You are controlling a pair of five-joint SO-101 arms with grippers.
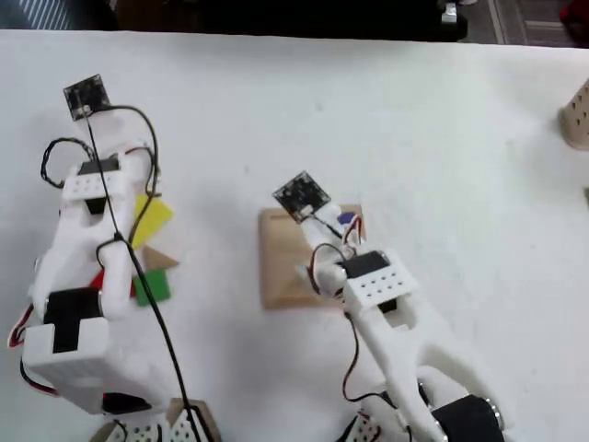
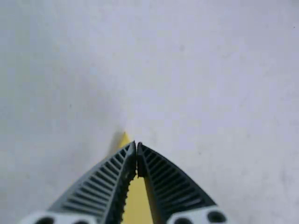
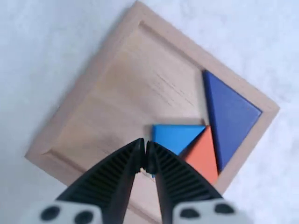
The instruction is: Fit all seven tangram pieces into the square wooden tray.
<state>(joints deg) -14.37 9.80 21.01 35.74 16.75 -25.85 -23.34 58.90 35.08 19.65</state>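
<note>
Right tool (image 3: 145,149), pressed together, angles down over the tray (image 3: 93,70); left tool (image 2: 136,156), also pressed together, over the yellow piece (image 2: 122,138) off the tray.

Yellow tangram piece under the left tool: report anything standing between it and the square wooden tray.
The right tool hangs over the open floor of the square wooden tray, where the yellow tangram piece must land; nothing else visible lies between them.
</note>
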